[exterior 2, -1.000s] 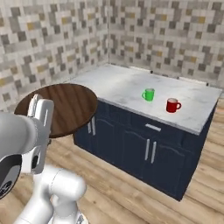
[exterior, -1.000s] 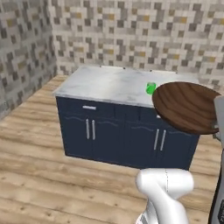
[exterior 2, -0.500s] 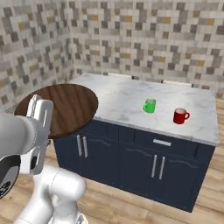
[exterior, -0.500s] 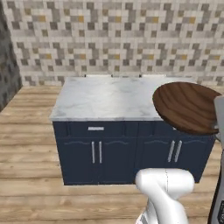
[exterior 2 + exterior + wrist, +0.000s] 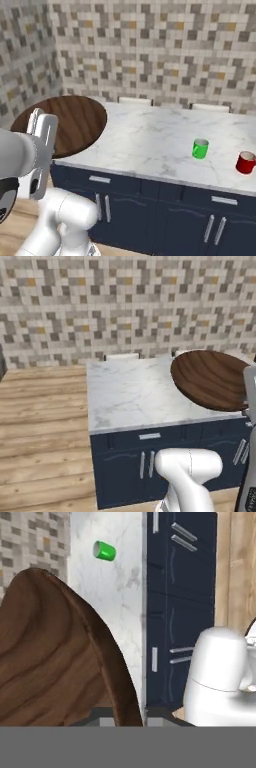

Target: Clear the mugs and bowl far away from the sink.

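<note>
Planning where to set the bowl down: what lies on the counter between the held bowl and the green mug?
Nothing: in the right base view, bare marble countertop runs from the bowl to the green mug.

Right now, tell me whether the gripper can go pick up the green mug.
Probably not yet. The gripper is shut on the rim of the bowl, so its jaws are taken. The green mug stands free on the marble counter beside the red mug, with nothing over it.
</note>
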